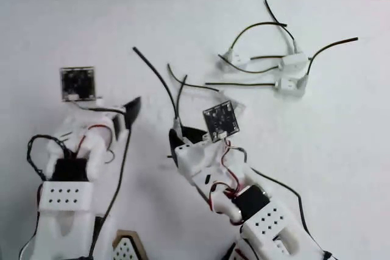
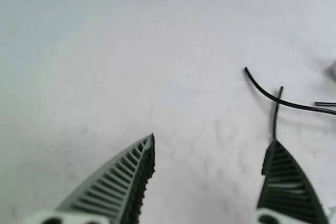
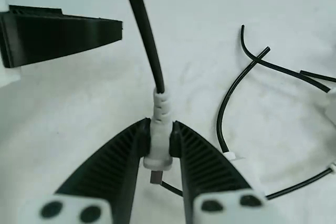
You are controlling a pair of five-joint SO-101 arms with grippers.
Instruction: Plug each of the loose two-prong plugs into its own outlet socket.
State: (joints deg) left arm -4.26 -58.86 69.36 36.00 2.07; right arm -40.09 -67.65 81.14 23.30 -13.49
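Right hand (image 3: 160, 128) clamped on 1 white plug (image 3: 160, 109), left hand (image 2: 212, 140) spread wide above table (image 2: 105, 51)

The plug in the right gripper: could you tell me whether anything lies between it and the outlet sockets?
Only loose black cords and a second plug lie between the held plug and the sockets; nothing taller shows.

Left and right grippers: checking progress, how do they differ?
The left gripper has open, empty jaws; the right gripper is shut on a white two-prong plug with a black cord. The left gripper sits farther from the white connectors than the right gripper. Both have black ribbed jaws.
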